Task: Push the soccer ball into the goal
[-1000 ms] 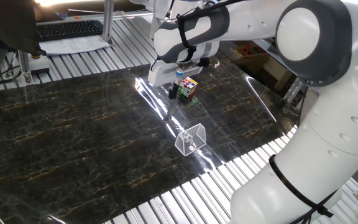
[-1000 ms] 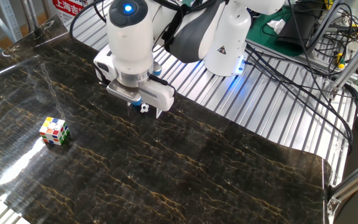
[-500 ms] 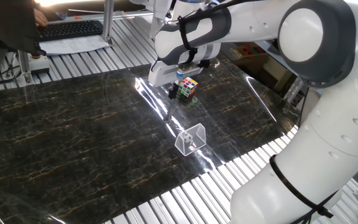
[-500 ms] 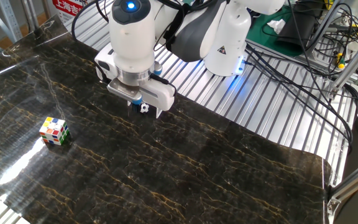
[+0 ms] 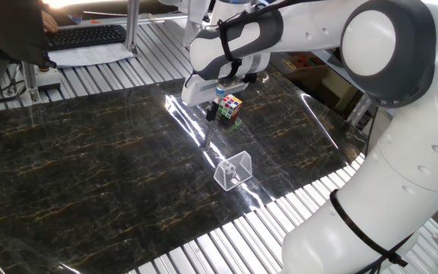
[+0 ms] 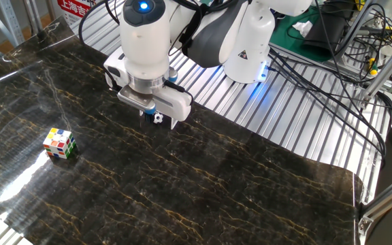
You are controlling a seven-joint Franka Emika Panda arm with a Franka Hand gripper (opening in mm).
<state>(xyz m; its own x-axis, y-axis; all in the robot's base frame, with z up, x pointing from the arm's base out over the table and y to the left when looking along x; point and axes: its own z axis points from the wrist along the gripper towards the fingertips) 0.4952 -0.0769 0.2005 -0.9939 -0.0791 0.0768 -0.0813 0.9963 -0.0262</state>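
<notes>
In one fixed view, your gripper is hovering low beside the Rubik's cube, barely moved in the last half second; the goal is sitting nearer on the desk.

In the other fixed view, the soccer ball is lying in the goal beyond the gripper; I cannot tell its grip.
</notes>
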